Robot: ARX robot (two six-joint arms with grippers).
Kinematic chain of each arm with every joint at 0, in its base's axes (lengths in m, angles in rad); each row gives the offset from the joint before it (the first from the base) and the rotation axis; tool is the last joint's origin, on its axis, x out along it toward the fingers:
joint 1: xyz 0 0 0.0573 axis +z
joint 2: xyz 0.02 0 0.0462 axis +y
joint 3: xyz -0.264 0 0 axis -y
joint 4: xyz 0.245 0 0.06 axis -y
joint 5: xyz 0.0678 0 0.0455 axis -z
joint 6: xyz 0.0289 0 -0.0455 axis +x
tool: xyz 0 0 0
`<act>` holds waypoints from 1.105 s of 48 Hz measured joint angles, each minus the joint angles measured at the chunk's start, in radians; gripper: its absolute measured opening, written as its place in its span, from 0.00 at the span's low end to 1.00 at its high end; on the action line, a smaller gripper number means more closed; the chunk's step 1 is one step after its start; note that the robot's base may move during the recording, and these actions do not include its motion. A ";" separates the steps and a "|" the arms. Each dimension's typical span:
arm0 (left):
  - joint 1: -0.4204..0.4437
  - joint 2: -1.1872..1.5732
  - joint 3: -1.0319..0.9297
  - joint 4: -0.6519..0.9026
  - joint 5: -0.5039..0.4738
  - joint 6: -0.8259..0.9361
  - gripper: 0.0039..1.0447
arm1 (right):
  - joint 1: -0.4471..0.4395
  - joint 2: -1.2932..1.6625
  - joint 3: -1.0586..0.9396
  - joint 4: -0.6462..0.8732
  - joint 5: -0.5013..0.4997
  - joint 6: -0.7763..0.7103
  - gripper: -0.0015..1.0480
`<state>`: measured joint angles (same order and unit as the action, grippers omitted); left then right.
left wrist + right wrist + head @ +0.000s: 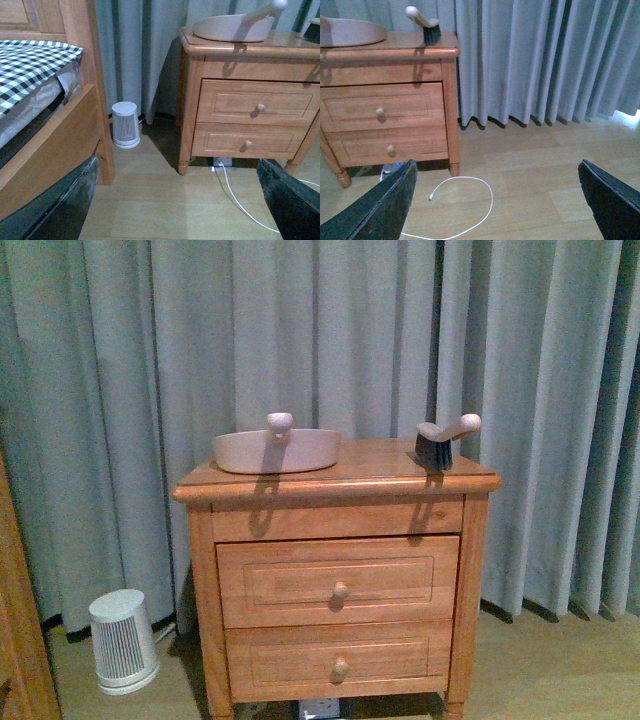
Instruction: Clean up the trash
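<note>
The big grey curtain [330,330] hangs far ahead of both claws, behind everything else. The light wooden floor [545,170] lies under both claws.

The wooden bed with a black and white checked cover [55,145] stands close beside the left claw [177,160], on its outer side. This claw is spread wide, and its two dark fingers [60,210] are far apart with nothing between them.

The orange-brown wooden nightstand with two drawers [340,585] stands ahead of both claws, well apart from them. The right claw [497,161] is spread wide too. Its dark fingers [375,205] hold nothing.

The pale pink plastic dustpan [275,452] sits on top of the nightstand, higher than both claws, on the side nearer the left claw. Its handle points up.

The small white ribbed round box [124,642] stands on the floor ahead of the left claw, between the bed and the nightstand.

The small brush with a pale pink handle and dark bristles [440,440] stands on the nightstand corner nearer the right claw, apart from the dustpan.

The thin white cable [492,197] curls on the floor just ahead of the right claw, between its fingers.

The trash does not show in any view, so I cannot tell where it is.
</note>
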<state>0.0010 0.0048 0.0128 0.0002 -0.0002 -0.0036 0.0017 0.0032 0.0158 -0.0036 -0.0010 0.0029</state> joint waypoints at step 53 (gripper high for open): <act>0.000 0.000 0.000 0.000 0.000 0.000 0.93 | 0.000 0.000 0.000 0.000 0.000 0.000 0.93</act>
<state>0.0010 0.0048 0.0128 0.0002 -0.0002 -0.0036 0.0017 0.0032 0.0158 -0.0036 -0.0010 0.0029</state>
